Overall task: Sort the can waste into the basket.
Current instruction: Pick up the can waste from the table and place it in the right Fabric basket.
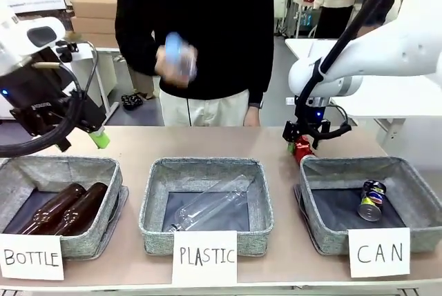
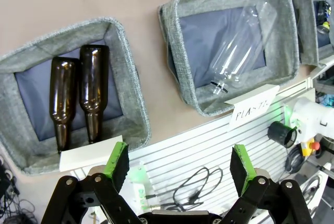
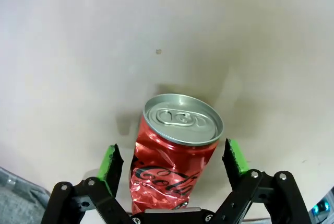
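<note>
A crushed shiny red can (image 3: 175, 156) lies on its side on the table, and my right gripper (image 3: 173, 160) is open around it, one green pad on each side with a small gap. From the front, that gripper (image 1: 300, 143) hangs over the red can (image 1: 302, 150) just beyond the far left corner of the CAN basket (image 1: 351, 164). The blue, yellow and silver can (image 1: 373, 201) lies inside that basket. My left gripper (image 2: 179, 165) is open and empty, held high above the BOTTLE basket (image 2: 130, 78). The CAN basket (image 2: 307, 25) also shows at the edge of the left wrist view.
Two brown glass bottles (image 1: 65, 208) lie in the BOTTLE basket (image 1: 62, 165). A clear plastic bottle (image 1: 210, 206) lies in the PLASTIC basket (image 1: 207, 166). The person across the table holds another clear bottle (image 1: 178, 58) at chest height. White signs (image 1: 378, 251) line the table's near edge.
</note>
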Controlling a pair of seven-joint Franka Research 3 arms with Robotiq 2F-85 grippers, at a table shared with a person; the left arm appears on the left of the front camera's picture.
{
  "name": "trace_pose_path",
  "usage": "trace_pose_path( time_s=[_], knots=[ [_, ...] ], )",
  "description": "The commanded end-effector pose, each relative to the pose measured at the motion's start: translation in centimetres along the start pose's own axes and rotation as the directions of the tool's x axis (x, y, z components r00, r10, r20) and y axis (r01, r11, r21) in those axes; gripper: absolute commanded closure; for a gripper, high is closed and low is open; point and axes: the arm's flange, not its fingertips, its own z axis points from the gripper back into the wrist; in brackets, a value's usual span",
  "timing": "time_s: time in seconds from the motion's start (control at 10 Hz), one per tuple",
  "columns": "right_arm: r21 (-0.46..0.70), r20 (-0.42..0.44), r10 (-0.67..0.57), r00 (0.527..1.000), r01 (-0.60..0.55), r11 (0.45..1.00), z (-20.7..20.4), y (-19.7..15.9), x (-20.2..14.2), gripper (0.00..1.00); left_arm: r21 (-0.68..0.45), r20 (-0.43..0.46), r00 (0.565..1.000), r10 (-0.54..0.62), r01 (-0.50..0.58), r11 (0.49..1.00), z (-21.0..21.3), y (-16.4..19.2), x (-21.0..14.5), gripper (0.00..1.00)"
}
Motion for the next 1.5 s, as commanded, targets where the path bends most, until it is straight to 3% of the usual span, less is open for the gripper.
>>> trace_pose_path(
  time_s=[0.0, 0.1, 0.2, 0.3, 0.4, 0.6, 0.9, 1.0, 1.2, 1.3, 1.4],
  knots=[
    [0.022, -0.006, -0.043, 0.999, 0.043, 0.999, 0.7, -0.2, 0.2, 0.60, -0.009, 0.010, 1.000, -0.013, 0.013, 1.000, 0.0, 0.1, 0.0, 0.00],
    [0.026, -0.006, -0.039, 0.999, 0.039, 0.999, 0.7, -0.1, 0.0, 0.60, -0.009, 0.010, 1.000, -0.013, 0.013, 1.000, 0.0, 0.1, 0.0, 0.00],
    [0.025, -0.003, -0.043, 0.999, 0.043, 0.999, 0.6, -0.1, 0.0, 1.00, -0.009, 0.010, 1.000, -0.013, 0.013, 1.000, 0.0, 0.1, 0.0, 0.00],
    [0.018, -0.009, -0.046, 0.999, 0.047, 0.999, 0.6, -0.2, 0.0, 0.65, -0.009, 0.010, 1.000, -0.013, 0.013, 1.000, 0.0, 0.1, 0.0, 0.00],
    [0.013, -0.014, -0.050, 0.999, 0.050, 0.999, 0.5, -0.2, 0.0, 1.00, -0.009, 0.010, 1.000, -0.013, 0.013, 1.000, 0.0, 0.1, 0.0, 0.00],
    [0.017, -0.032, -0.049, 0.998, 0.050, 0.999, 0.2, -0.3, 0.0, 0.97, -0.009, 0.010, 1.000, -0.013, 0.013, 1.000, 0.0, 0.1, 0.0, 0.00],
    [0.025, 0.002, -0.062, 0.998, 0.062, 0.998, 1.0, -0.4, -0.7, 1.00, -0.009, 0.010, 1.000, -0.013, 0.013, 1.000, 0.0, 0.1, 0.0, 0.00],
    [0.050, 0.060, -0.045, 0.997, 0.042, 0.998, 2.8, -0.4, -2.0, 1.00, -0.009, 0.010, 1.000, -0.013, 0.013, 1.000, 0.0, 0.1, 0.0, 0.00],
    [0.102, 0.271, 0.070, 0.960, -0.101, 0.990, 9.7, 0.2, -8.1, 1.00, -0.009, 0.010, 1.000, -0.013, 0.013, 1.000, 0.0, 0.1, 0.0, 0.00],
    [0.119, 0.277, 0.143, 0.950, -0.182, 0.976, 12.4, 0.3, -11.4, 1.00, -0.009, 0.010, 1.000, -0.013, 0.013, 1.000, 0.0, 0.1, 0.0, 0.00],
    [0.124, 0.101, 0.265, 0.959, -0.277, 0.953, 14.4, -0.5, -15.2, 1.00, -0.009, 0.010, 1.000, -0.013, 0.013, 1.000, 0.0, 0.1, 0.0, 0.00]
  ],
)
